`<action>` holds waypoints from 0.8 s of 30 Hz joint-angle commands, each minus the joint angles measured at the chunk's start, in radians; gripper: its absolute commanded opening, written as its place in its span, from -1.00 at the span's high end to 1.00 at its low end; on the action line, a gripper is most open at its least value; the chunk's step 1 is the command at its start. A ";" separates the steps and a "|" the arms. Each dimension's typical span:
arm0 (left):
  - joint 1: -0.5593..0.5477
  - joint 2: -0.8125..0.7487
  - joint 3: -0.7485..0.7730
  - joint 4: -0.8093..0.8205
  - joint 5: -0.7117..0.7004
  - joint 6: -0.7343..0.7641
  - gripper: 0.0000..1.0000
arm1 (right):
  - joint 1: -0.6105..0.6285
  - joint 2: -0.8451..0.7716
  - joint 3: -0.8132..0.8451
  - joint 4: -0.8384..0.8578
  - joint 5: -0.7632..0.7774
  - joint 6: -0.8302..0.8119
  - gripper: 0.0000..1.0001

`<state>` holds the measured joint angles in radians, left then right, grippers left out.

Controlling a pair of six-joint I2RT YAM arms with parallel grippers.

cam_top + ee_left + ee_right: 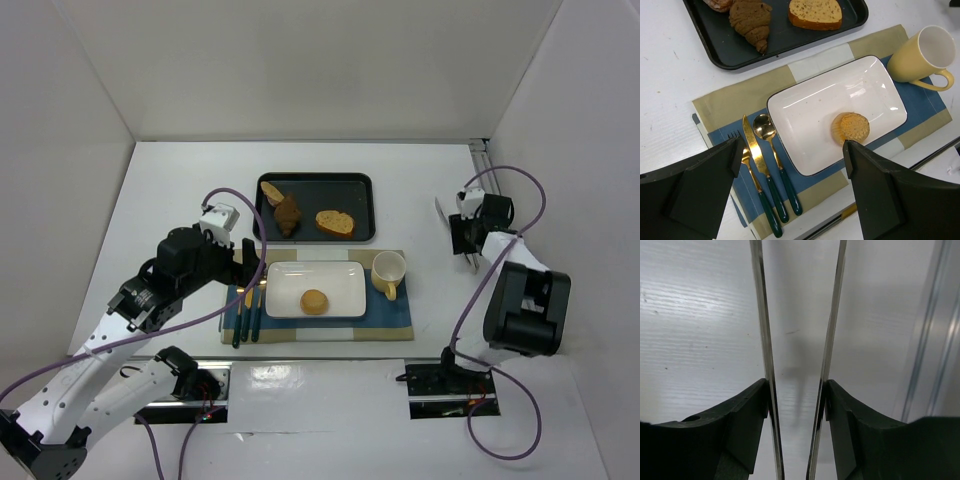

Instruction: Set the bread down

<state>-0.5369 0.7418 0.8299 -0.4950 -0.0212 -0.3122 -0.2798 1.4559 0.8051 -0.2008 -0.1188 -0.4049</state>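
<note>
The bread (315, 301), a small round golden-brown piece, lies on the white rectangular plate (290, 275). In the left wrist view the bread (851, 127) sits at the plate's (815, 105) near right part. My left gripper (254, 266) is open and empty, hovering over the plate's left end and the cutlery. In its wrist view the left gripper (792, 152) has its jaws spread wide, and the bread is just beyond the right finger (880, 190). My right gripper (466, 240) is far right, opening around metal tongs (760, 315).
A yellow cup (388, 270) stands right of the plate on a striped placemat (390, 322). A fork, knife (756, 150) and spoon (765, 131) lie left of the plate. A black tray (355, 190) behind holds a dark brown chunk (287, 215) and an oval orange-crusted slice (335, 222).
</note>
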 commanded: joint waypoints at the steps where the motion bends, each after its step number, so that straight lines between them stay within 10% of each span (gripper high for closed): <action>1: 0.006 -0.015 -0.002 0.024 0.007 0.016 -1.00 | -0.018 0.058 0.042 0.048 -0.060 -0.002 -0.14; 10: 0.006 -0.015 -0.002 0.024 0.017 0.016 -1.00 | -0.079 0.182 0.082 -0.103 -0.140 -0.077 -0.60; 11: 0.006 -0.015 -0.002 0.024 0.017 0.016 -1.00 | -0.090 0.170 0.071 -0.103 -0.156 -0.077 -1.00; 24: 0.006 0.034 -0.011 0.067 0.142 0.047 -0.94 | -0.151 -0.366 0.108 -0.252 -0.360 -0.074 -1.00</action>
